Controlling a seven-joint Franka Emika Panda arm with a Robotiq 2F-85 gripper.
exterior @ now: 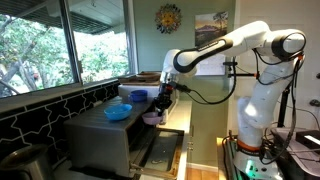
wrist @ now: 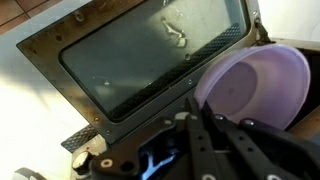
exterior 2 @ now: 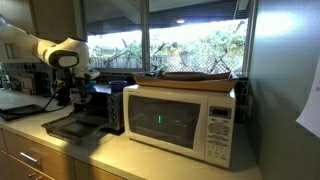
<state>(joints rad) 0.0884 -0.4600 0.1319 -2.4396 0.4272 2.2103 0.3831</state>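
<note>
Blue bowl (exterior: 118, 112): in an exterior view we see it sitting on top of a grey appliance (exterior: 95, 140), left of the hand.
Lilac bowl (exterior: 150, 118): just right of the blue bowl, it hangs at the tip of the hand. In the wrist view it fills the right side, tilted, with its hollow turned toward us.
Hand (exterior: 157, 105): clenched. We see its dark fingers (wrist: 205, 135) closed at the rim of the lilac bowl, gripping it.
Arm (exterior: 235, 45): white, it reaches in from the right of that exterior view toward the window side.
Oven door (wrist: 150, 55): in the wrist view we see it folded open, a glass pane in a dark frame, lying left of the lilac bowl and below the hand.
Small oven (exterior 2: 100, 105): dark, it stands on the worktop (exterior 2: 150, 162) in an exterior view, with the arm at its left.
Microwave (exterior 2: 180, 120): white, with its door closed, it stands just right of the small oven.
Wooden tray (exterior 2: 195, 77): we see it lying flat on top of the microwave.
</note>
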